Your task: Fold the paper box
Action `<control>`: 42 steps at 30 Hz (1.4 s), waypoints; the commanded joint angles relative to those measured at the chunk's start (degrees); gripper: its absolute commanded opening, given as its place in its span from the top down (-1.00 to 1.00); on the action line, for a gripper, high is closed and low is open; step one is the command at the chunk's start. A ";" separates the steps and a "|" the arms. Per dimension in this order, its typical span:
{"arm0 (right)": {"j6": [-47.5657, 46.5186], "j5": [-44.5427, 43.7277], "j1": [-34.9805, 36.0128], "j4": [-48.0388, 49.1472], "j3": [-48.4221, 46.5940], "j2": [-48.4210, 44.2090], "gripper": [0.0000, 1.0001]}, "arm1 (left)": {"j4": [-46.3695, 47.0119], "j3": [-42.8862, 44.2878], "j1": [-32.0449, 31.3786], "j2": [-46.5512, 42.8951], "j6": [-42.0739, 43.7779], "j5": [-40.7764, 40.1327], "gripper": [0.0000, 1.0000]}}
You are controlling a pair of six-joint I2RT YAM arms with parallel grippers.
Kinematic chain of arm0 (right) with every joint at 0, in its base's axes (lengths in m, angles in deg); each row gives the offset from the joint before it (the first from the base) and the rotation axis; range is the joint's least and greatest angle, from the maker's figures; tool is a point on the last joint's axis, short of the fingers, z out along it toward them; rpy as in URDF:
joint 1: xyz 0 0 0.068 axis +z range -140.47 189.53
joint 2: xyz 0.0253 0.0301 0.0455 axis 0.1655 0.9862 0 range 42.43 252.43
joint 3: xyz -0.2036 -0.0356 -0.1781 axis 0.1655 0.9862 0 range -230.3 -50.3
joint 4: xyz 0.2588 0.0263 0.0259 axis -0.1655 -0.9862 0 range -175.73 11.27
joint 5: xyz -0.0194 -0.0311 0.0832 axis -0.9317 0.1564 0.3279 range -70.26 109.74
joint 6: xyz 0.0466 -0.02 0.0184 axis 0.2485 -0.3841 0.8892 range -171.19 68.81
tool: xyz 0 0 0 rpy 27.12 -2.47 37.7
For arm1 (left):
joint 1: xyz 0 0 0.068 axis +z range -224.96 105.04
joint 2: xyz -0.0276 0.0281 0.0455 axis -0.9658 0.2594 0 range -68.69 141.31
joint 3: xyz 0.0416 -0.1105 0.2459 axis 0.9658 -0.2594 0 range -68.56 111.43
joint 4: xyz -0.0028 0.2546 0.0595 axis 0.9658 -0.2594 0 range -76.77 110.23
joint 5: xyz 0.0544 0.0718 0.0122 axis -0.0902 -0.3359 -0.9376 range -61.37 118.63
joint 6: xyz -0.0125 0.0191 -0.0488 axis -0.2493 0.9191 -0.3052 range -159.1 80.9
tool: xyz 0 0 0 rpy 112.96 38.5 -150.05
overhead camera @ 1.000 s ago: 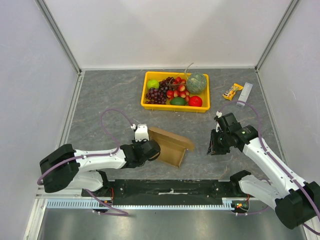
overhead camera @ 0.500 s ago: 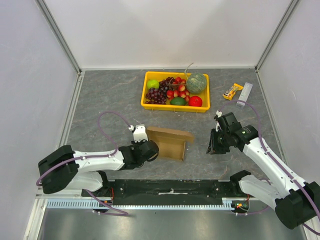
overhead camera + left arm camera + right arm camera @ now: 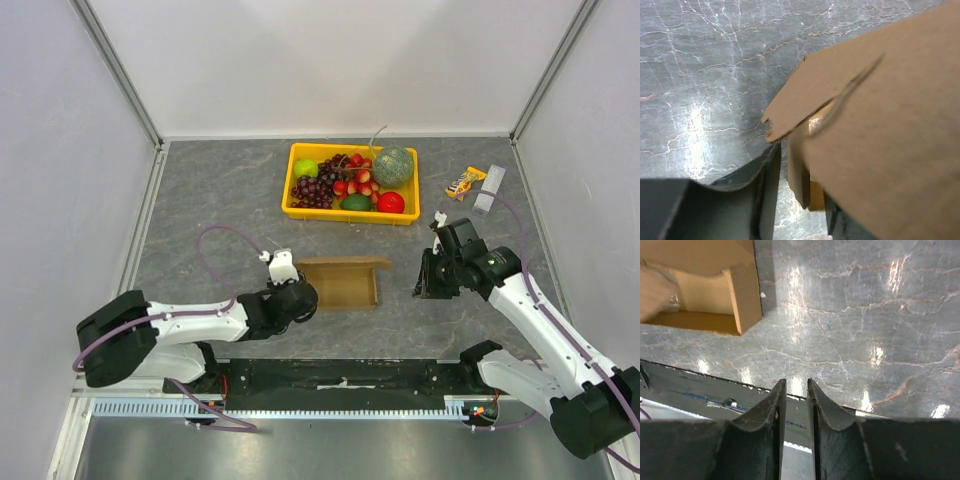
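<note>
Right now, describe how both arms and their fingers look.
The left arm and right arm have white shells, black joints and bulky black shoulders. A thin purple cable loops along each. The fingers are matte black, tapered and slightly scuffed. A small white block sits on the left wrist.

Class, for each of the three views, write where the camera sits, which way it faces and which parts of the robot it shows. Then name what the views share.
Top external: above and behind the bases, looking down on the table, paper box and yellow tray; left arm and right arm show.
Left wrist: on the left arm, close against the box's flaps; both dark fingers show, one partly hidden.
Right wrist: on the right arm, looking down toward the table's near edge; the right gripper shows.
Shared: the box appears in all three.
</note>
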 commanded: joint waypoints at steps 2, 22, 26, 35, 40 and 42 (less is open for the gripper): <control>-0.66 -4.59 -0.11 3.13 -5.83 1.11 0.39 | 0.47 -2.12 -0.50 -7.36 -0.79 0.19 -0.04; -6.63 -8.82 -2.21 12.44 -15.68 13.95 0.38 | -2.07 -5.91 -0.59 -37.59 17.85 28.84 0.04; -7.69 -10.05 -2.48 13.24 -14.28 15.36 0.39 | -5.15 -4.06 -0.67 -45.32 18.90 26.12 0.13; -12.52 -7.26 -2.74 14.20 -11.73 19.39 0.38 | -10.86 8.23 -0.50 -45.61 22.06 14.28 0.37; -14.19 -4.69 -2.66 13.85 -11.73 22.39 0.41 | -19.64 17.11 2.47 -38.59 21.54 1.08 0.51; -14.98 -3.46 -2.66 13.59 -12.08 23.35 0.42 | -23.07 19.40 7.56 -35.25 21.10 3.59 0.57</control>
